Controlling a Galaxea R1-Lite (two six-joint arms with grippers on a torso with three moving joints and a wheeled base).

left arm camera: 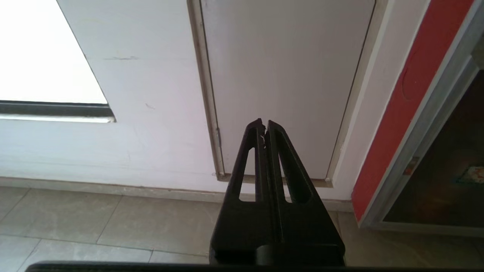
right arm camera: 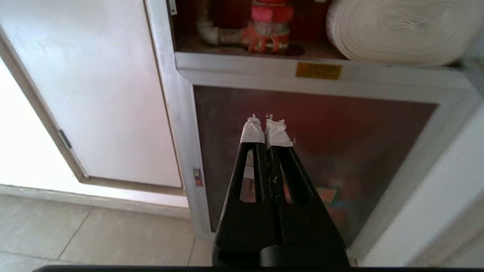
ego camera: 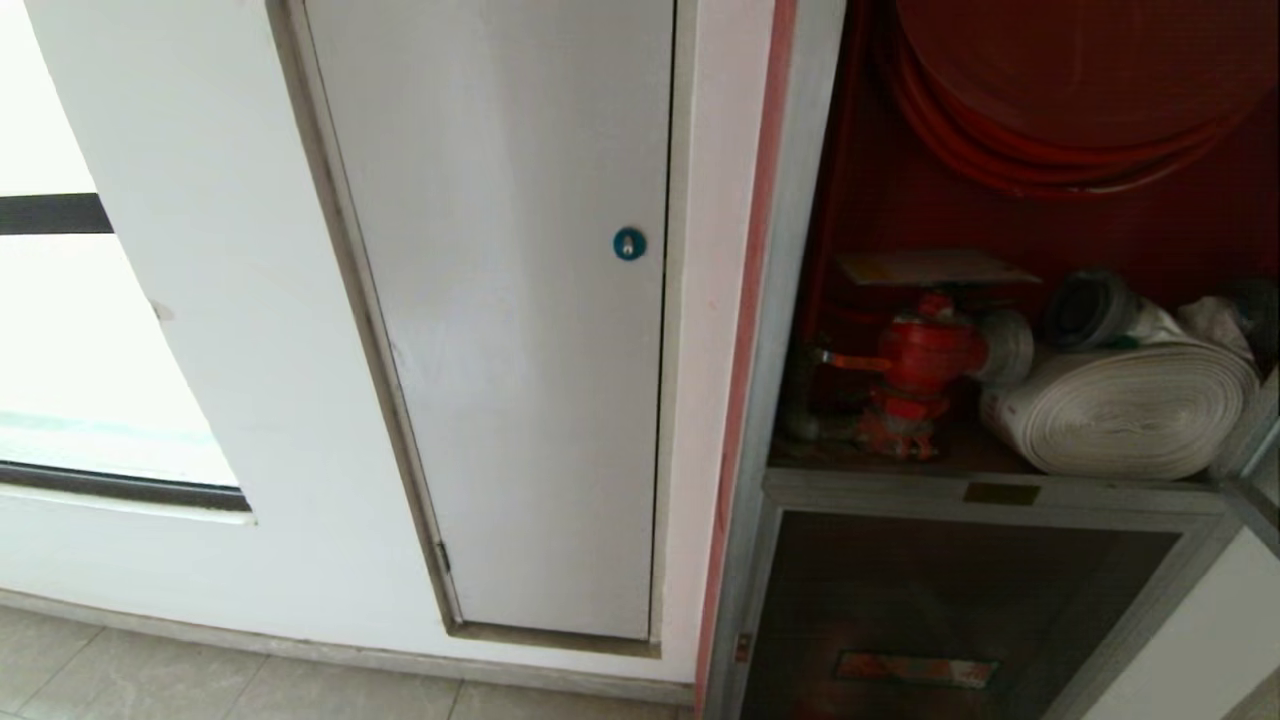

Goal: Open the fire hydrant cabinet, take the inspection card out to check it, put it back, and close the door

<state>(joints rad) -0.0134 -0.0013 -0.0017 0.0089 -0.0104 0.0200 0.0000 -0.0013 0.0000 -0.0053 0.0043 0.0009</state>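
Cabinet (ego camera: 790,300) upper bay open, head view | left pincer (left arm camera: 264,126) together | right pincer (right arm camera: 266,124) together, wrist views only

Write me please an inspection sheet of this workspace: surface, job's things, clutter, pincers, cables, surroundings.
Surface: grey tiled floor.
Job's things: fire hydrant cabinet, upper compartment open; inspection card lies flat above the red valve; white rolled hose beside the valve; the door itself not clearly seen.
Clutter: nothing seen.
Pincers: left pincer shut, empty; right pincer shut, empty, white-wrapped tips.
Cables: nothing seen.
Surroundings: plain white door with blue lock; white wall.
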